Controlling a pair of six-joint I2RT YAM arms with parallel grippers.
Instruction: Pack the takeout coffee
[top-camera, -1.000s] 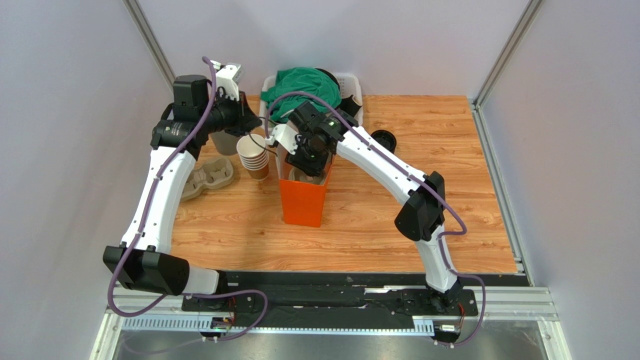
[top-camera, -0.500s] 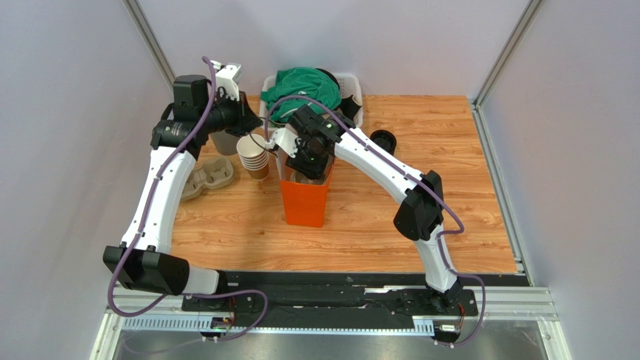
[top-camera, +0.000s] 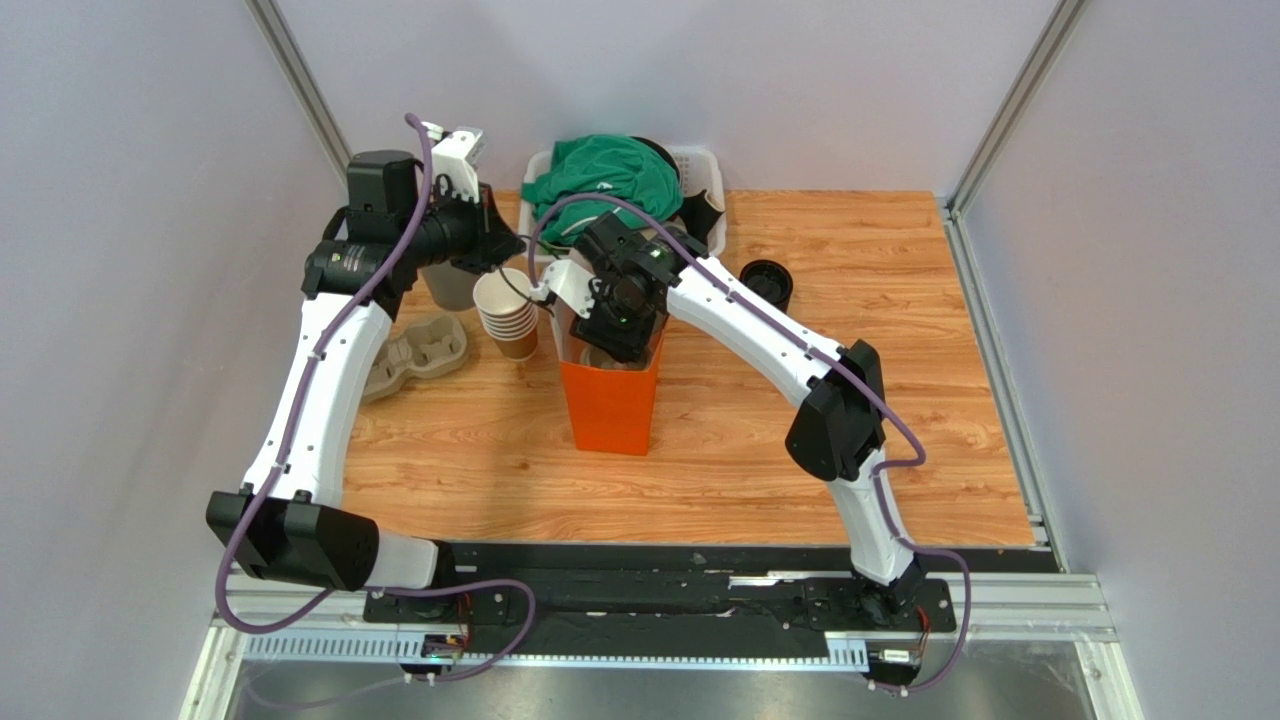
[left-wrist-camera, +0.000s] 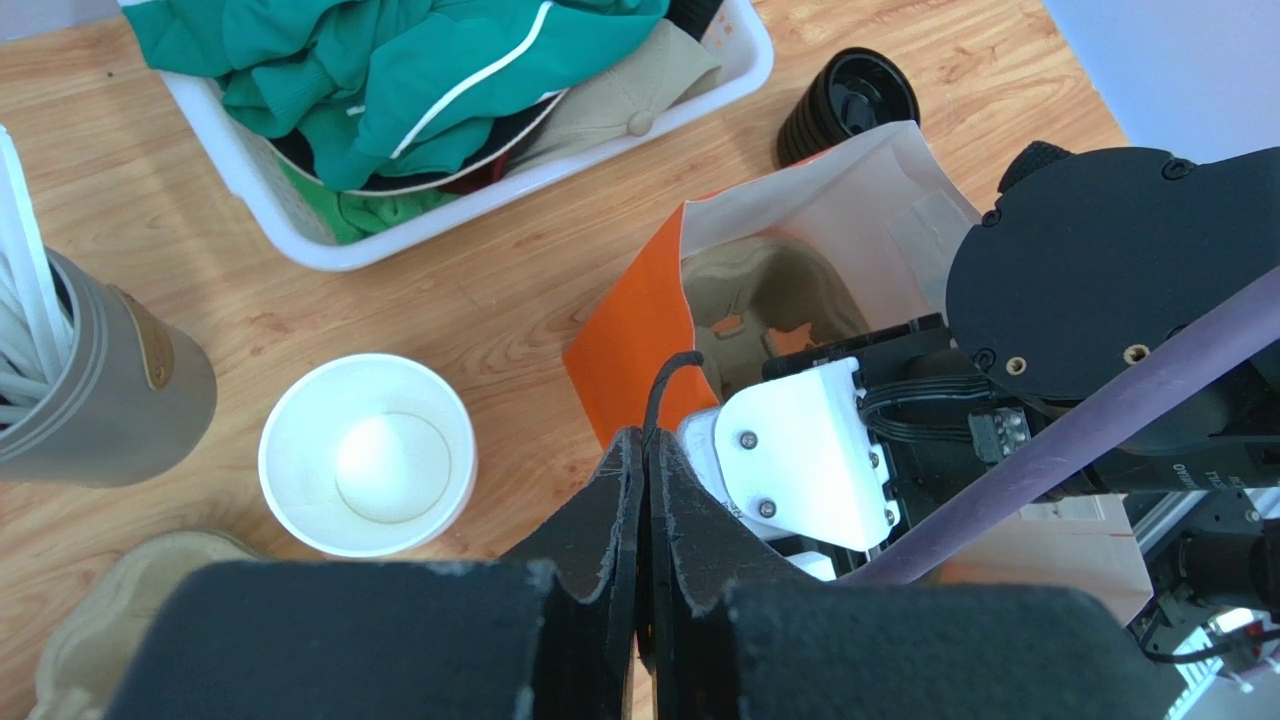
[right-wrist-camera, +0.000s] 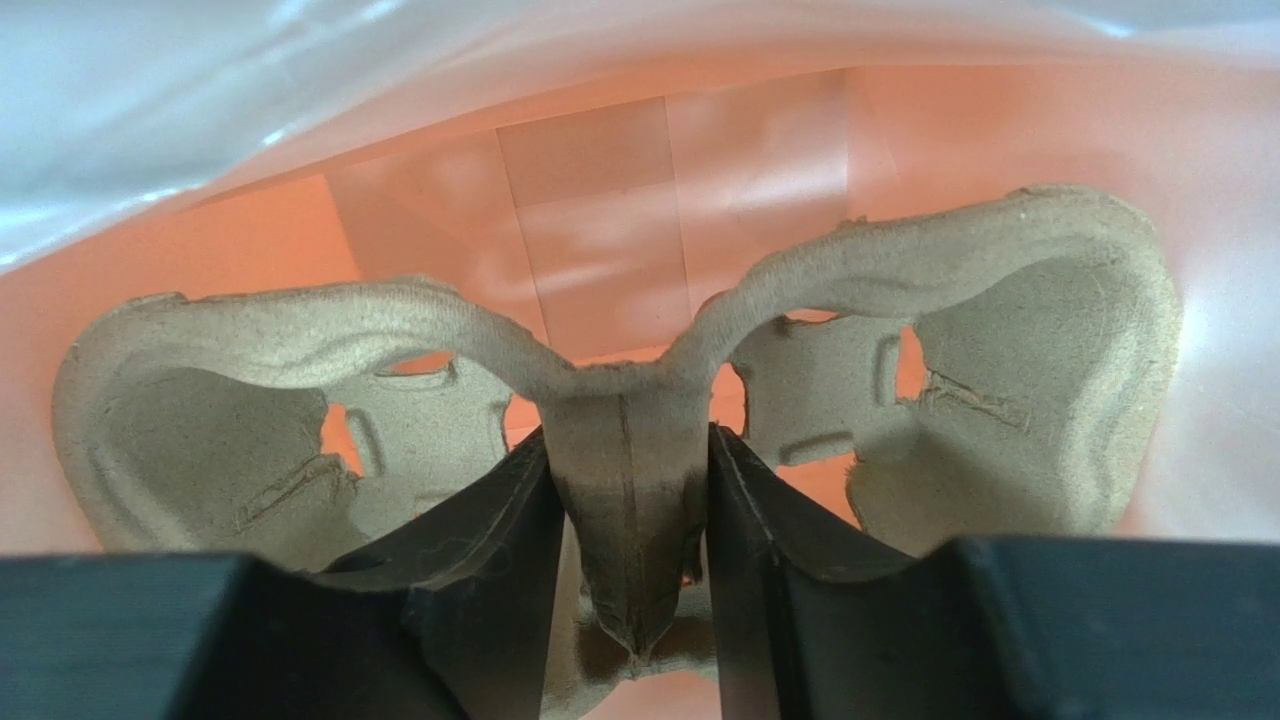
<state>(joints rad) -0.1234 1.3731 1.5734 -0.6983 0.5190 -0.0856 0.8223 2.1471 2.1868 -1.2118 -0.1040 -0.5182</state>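
Spare cup tray lying on the desk at far left, unmoved. Left hand hovering just beside the paper cup stack, fingers pressed together, gripping the orange bag's black cord handle, same spot as a second ago. Right hand reaching down into the orange bag, clamping the centre ridge of the pulp carrier. Its wrist is sitting slightly lower than before. Lid stack lying to the right. Takeout coffee: not locating it in any view.

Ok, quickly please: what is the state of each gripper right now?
Left gripper: jaws shut on the orange bag's cord handle.
Right gripper: jaws closed on the pulp cup carrier inside that bag.
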